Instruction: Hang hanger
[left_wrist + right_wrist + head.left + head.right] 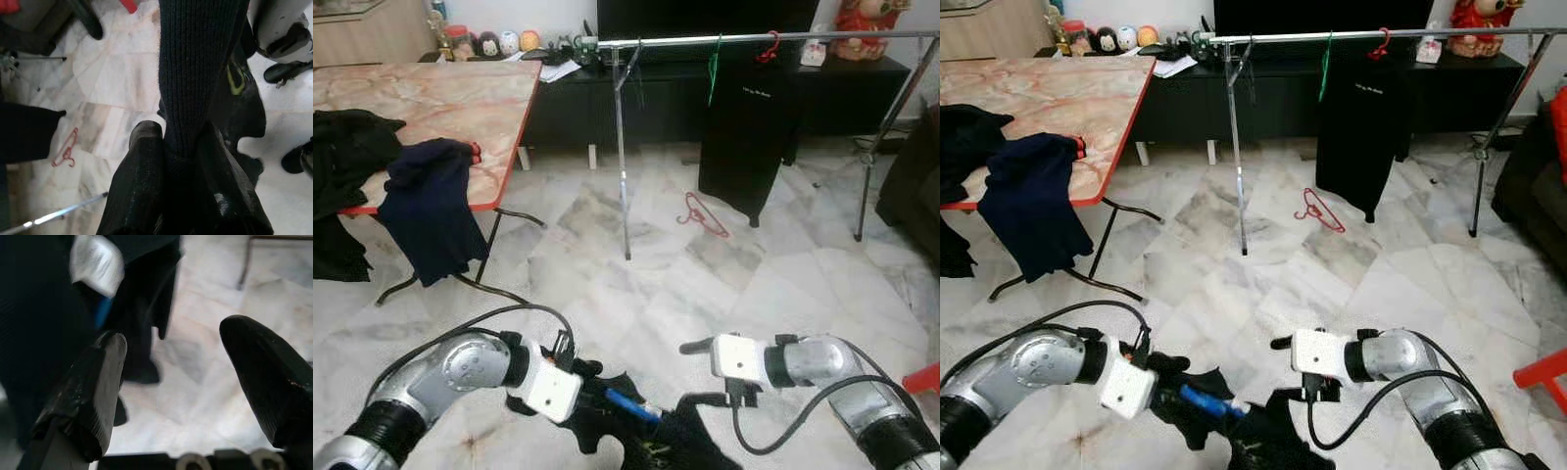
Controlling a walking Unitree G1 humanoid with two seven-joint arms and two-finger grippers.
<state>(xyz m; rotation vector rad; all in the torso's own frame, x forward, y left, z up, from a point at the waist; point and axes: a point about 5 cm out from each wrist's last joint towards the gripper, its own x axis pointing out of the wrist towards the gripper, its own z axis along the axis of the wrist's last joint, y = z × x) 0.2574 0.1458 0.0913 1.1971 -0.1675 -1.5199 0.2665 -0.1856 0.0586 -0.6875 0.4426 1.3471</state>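
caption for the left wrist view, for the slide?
Left gripper pinching dark knit garment above marble floor, red hanger lying below.

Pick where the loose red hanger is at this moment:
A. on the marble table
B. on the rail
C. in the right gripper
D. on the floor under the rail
D: the red hanger lies flat on the floor tiles below the rail, beside the hanging black garment.

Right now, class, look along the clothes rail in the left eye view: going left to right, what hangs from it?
Left to right along the clothes rail: dark empty hanger → green hanger → red hanger carrying the black garment.
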